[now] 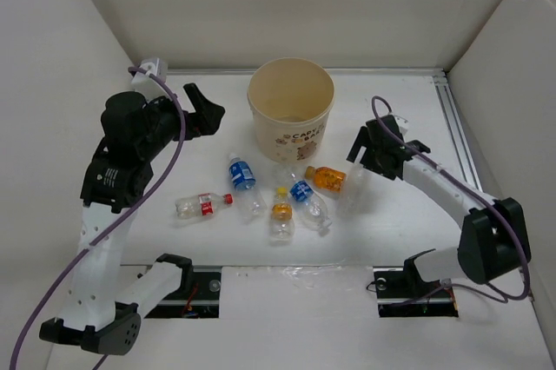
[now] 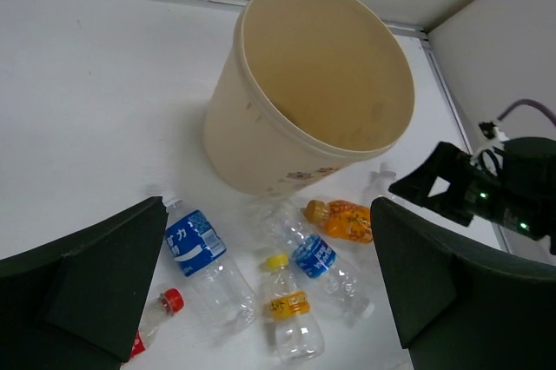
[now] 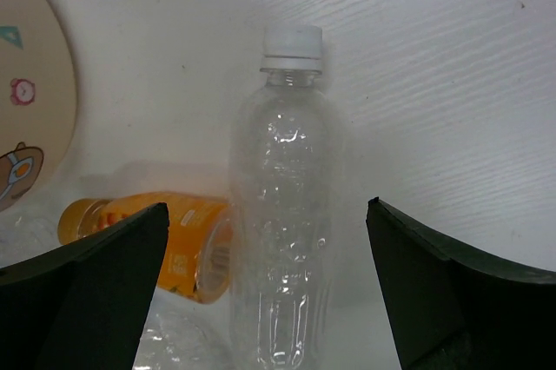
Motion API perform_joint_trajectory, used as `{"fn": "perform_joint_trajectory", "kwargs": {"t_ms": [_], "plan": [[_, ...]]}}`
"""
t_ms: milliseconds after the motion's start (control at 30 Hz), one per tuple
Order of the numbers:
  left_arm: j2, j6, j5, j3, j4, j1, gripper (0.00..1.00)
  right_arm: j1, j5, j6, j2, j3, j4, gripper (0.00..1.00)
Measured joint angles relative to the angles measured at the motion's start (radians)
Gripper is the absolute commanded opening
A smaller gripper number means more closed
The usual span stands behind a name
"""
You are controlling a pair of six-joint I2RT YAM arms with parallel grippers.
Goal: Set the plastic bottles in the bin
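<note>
both end effectors wide open, empty. right end effector (image 3: pixel 267 209) straddles the clear bottle (image 3: pixel 282 214) on the surface (image 1: pixel 417 240), clear of it. orange bottle (image 3: pixel 187 244) just beside, maybe touching: closing could snag both or squirt one out. bin (image 1: pixel 295 135) stands near; left end effector (image 1: pixel 204 109) hovers well apart.

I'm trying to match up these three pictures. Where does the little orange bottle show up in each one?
Top external: the orange bottle lies right of centre, just below the bin.
Left wrist: right of centre, low, below the bin.
Right wrist: lower left, left of the clear bottle; the bin shows at the left edge.
Shared landmark: the bin.
</note>
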Motion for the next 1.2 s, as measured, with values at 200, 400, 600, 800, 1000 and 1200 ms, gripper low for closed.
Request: {"fn": "perform_joint_trajectory", "kwargs": {"t_ms": [200,400,600,800,1000,1200], "plan": [[-0.018,0.007,0.046,0.008,-0.008,0.0,1.0,-0.005,-0.012,0.009,0.164,-0.006,0.06,0.98],[-0.031,0.01,0.046,0.023,-0.013,0.0,1.0,-0.01,-0.03,0.016,0.212,-0.07,0.086,0.37],[-0.016,0.011,0.092,0.026,-0.014,0.0,1.0,-0.026,-0.017,0.027,0.132,-0.068,0.074,0.22],[0.096,0.018,0.206,0.124,0.002,0.0,1.0,-0.041,0.076,0.031,-0.027,-0.011,-0.061,0.0],[0.197,0.017,0.451,0.168,0.096,0.0,1.0,-0.037,0.023,-0.012,-0.293,0.116,-0.058,0.0],[0.206,-0.026,0.684,0.079,0.27,0.0,1.0,0.015,-0.29,-0.056,-0.373,0.317,0.154,0.0]]}}
